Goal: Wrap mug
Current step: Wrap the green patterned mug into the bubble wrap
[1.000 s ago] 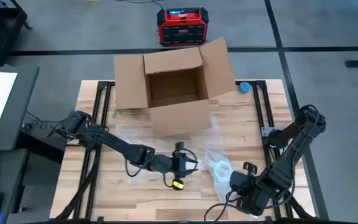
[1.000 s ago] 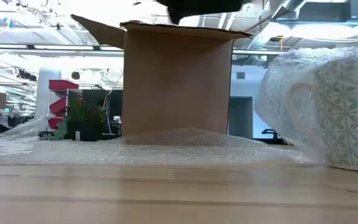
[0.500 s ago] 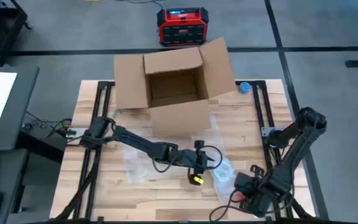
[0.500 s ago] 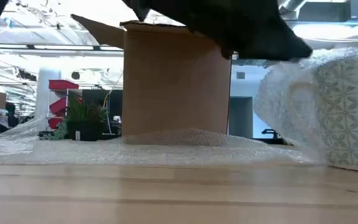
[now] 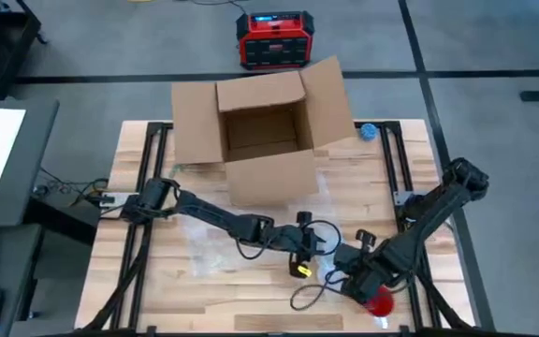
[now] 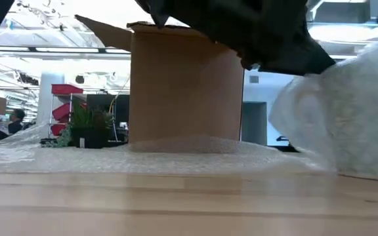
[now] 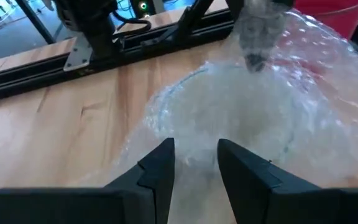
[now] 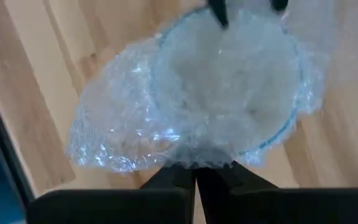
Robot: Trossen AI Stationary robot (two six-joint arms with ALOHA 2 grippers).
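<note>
You're in a robotics lab set inside a big open industrial hall. Your wooden bench (image 5: 157,281) sits on a black metal frame over grey floor marked with dark tape lines. A red portable power unit (image 5: 271,39) stands on the floor beyond the cardboard box (image 5: 260,136). Look across at bench level: exposed ceiling ducts and strip lights (image 6: 44,49), a potted plant (image 6: 87,124), a red rack (image 6: 67,105), a person (image 6: 17,117) far off at the side.
</note>
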